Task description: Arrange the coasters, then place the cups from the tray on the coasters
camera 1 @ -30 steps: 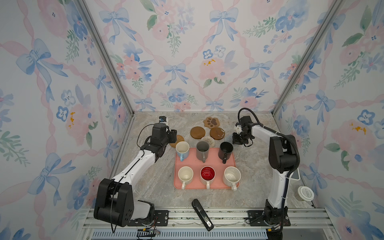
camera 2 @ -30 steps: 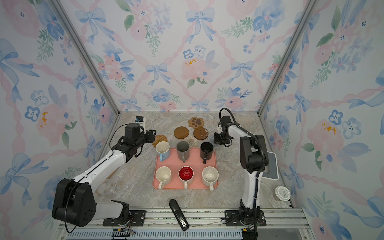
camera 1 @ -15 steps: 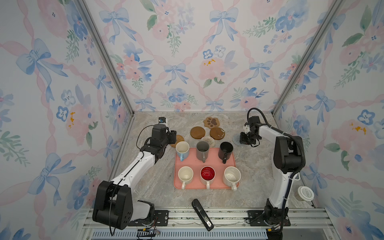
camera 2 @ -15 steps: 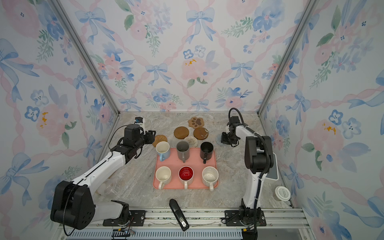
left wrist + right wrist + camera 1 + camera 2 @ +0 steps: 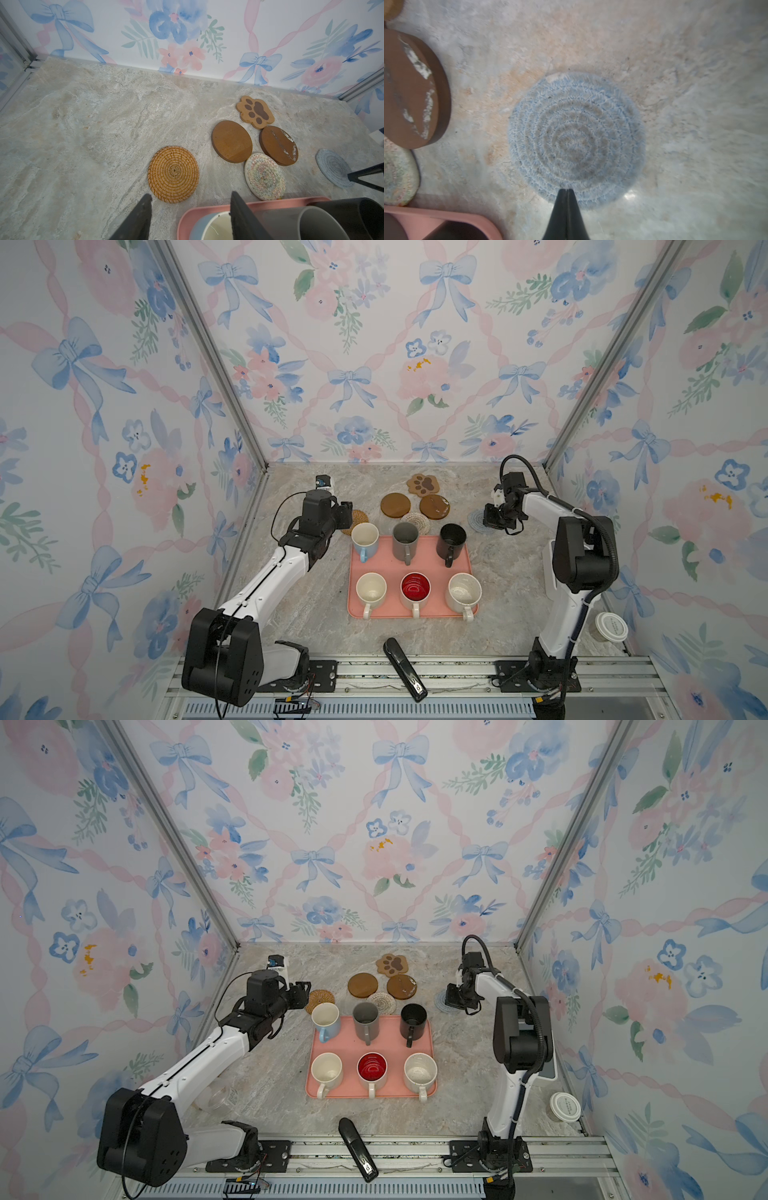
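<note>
Right wrist view: the right end effector has its two fingers pressed flat together, no gap and nothing between them. Its tip lies over the edge of the pale blue crochet coaster; whether it presses on the weave I cannot tell. That coaster lies flat on the bench, apart from the scuffed brown round coaster and the cream crochet coaster, with a corner of the tray near. In the left wrist view the left end effector stands partly open and empty. Its fingers point at the rattan coaster, which lies flat on the bench just beside the tray's corner, and one finger crosses the rim of the light blue cup. In a top view the plain brown round coaster, the scuffed one and the paw-print coaster cluster behind the tray, the cream crochet one against the scuffed one. All six cups stand upright on the tray. The light blue cup, grey cup and black cup are in the far row. The cream cup, red-lined white cup and speckled white cup are in the near row.
</note>
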You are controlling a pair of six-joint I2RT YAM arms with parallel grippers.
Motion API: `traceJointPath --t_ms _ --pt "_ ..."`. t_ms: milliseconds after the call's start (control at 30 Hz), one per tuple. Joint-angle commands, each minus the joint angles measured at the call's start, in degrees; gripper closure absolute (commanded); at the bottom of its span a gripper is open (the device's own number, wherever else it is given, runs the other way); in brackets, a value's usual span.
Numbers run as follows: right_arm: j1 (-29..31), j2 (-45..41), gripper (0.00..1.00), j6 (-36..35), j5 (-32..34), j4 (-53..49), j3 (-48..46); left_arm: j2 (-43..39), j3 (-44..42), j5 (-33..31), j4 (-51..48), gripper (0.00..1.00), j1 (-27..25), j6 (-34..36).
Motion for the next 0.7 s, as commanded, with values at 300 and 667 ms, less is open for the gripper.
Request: traceJointPath --t_ms 300,667 --pt "7.63 1.09 0.98 1.19 -5.24 -1.94 15.5 -2.13 -0.36 -0.58 -0.4 0.43 -0.74 -1.3" --pt "13.41 15.49 0.96 3.12 -10.38 -1.86 32.14 -1.88 -1.15 -0.24 -0.38 0.44 -1.69 -2.2"
